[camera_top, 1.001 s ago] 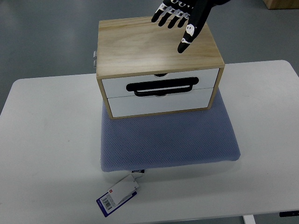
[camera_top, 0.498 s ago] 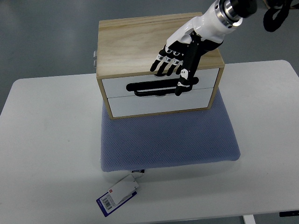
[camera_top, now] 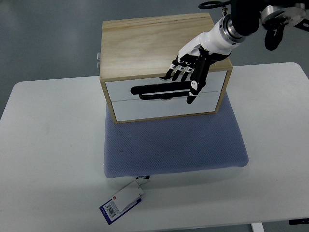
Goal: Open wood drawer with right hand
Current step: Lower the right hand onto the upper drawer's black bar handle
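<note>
A light wood drawer box (camera_top: pixel 154 43) stands on a blue-grey cushion (camera_top: pixel 174 142). It has two white drawer fronts; the upper drawer (camera_top: pixel 125 89) carries a long black handle (camera_top: pixel 149 91). Both drawers look closed. My right hand (camera_top: pixel 186 77), black and white, reaches down from the top right over the box's front edge. Its fingers (camera_top: pixel 195 87) are spread and hang in front of the upper drawer, at the right end of the handle. They hold nothing. The left arm is out of view.
The cushion lies on a white table (camera_top: pixel 48 159). A barcode tag (camera_top: pixel 121 202) hangs off the cushion's near edge. A small metal fitting (camera_top: pixel 98 61) sticks out from the box's left side. Grey floor lies beyond the table.
My right hand came down from above the box top to its front face, then shifted slightly right, with the fingers now hanging over the handle's right end.
</note>
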Controlling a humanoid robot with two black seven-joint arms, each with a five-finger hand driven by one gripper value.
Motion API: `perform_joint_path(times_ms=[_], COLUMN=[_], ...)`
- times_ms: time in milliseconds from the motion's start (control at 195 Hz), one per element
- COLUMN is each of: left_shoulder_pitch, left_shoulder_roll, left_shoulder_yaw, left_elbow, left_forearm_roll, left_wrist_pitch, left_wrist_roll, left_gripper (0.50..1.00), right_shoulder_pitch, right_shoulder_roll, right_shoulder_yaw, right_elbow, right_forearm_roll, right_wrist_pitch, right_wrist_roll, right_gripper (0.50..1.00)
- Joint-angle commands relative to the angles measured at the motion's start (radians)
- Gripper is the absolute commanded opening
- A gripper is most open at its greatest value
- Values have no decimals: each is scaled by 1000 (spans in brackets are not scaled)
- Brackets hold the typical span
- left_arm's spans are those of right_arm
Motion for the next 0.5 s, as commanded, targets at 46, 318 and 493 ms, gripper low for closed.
perform_joint_path(times_ms=[46,318,493], left_shoulder_pitch=[0,0,0], left_shoulder_roll=[0,0,0], left_shoulder_yaw=[0,-1,-1], left_elbow=[2,2,4], left_forearm_roll=[0,0,0], left_wrist_pitch=[0,0,0], left_wrist_roll=[0,0,0], left_gripper=[1000,1000,1000], right_shoulder_pitch=[-3,-5,-15], right_shoulder_roll=[19,43,66], right_shoulder_yaw=[-4,-16,-18], right_elbow=[0,-2,-9], right_forearm_roll=[-25,-36,-48], right_wrist_pitch=[-2,-3,-10], right_wrist_roll=[1,1,7], right_gripper=[944,944,944])
